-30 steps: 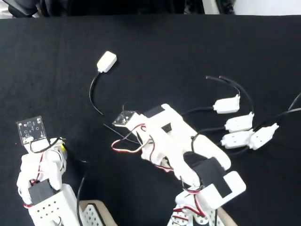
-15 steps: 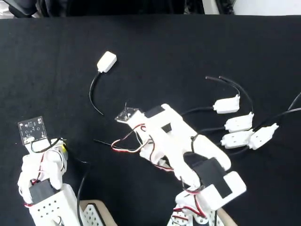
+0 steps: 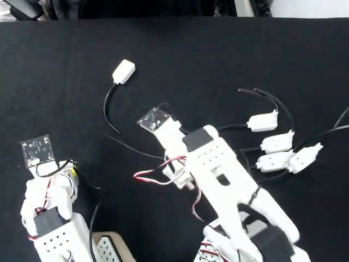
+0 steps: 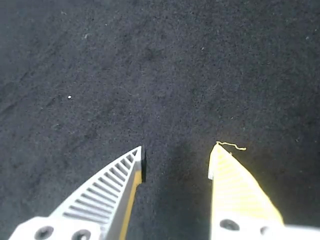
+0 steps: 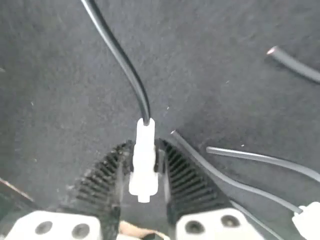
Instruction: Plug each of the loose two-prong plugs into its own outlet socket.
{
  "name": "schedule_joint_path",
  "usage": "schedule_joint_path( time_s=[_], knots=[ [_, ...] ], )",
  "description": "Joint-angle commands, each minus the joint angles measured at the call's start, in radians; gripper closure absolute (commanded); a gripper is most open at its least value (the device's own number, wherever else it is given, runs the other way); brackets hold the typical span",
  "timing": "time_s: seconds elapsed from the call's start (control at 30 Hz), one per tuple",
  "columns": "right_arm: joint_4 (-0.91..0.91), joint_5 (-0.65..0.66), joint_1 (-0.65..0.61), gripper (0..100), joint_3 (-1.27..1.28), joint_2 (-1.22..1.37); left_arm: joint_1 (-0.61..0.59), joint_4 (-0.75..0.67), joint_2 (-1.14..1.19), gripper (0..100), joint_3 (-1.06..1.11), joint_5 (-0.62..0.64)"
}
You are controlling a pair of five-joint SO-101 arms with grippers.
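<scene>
The right gripper (image 5: 144, 145) is clamped on a small white plug (image 5: 143, 167). Its ribbed black fingers (image 5: 102, 182) press against both sides of the plug's body. The plug's black cable (image 5: 120, 60) runs from the plug's far end out across the cloth. From above, the right arm (image 3: 218, 174) stretches from the near edge toward the middle of the black table (image 3: 54, 65). Its wrist hangs near the loose end of a curved black cord (image 3: 106, 106).

The left gripper (image 4: 178, 150) hangs over bare cloth with its fingers apart and nothing between them. The left arm (image 3: 46, 207) is folded back at the near left corner.

Five white connectors lie on the cloth. The lone connector (image 3: 124, 71) lies far out to the left of centre, with the curved cord attached to it. Four are bunched at the right: the farthest connector (image 3: 263, 121), the second connector (image 3: 277, 142), the third connector (image 3: 275, 160) and the outermost connector (image 3: 304, 157). The third and outermost lie end to end and touch, but I cannot tell whether they are mated. Dark leads fan out from this bunch toward the right edge and back toward the right arm.

Wide bare cloth lies between the lone connector and the bunch, and all along the far edge. The bunch sits close to the right edge.
</scene>
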Motion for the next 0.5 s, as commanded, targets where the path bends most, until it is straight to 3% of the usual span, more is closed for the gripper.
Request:
schedule_joint_path(
  time_s=[0.0, 0.23, 0.47],
  knots=[
    [0.003, -0.031, -0.003, 98.7, -0.002, -0.119, 0.012, -0.02, -0.006, 78, -0.002, -0.012],
    [-0.061, -0.106, -0.006, 98.7, 0.025, -0.387, 0.012, -0.02, -0.006, 78, -0.002, -0.012],
    [-0.427, -0.137, -0.011, 98.7, 0.338, -0.679, 0.012, -0.02, -0.006, 78, -0.002, -0.012]
  ],
)
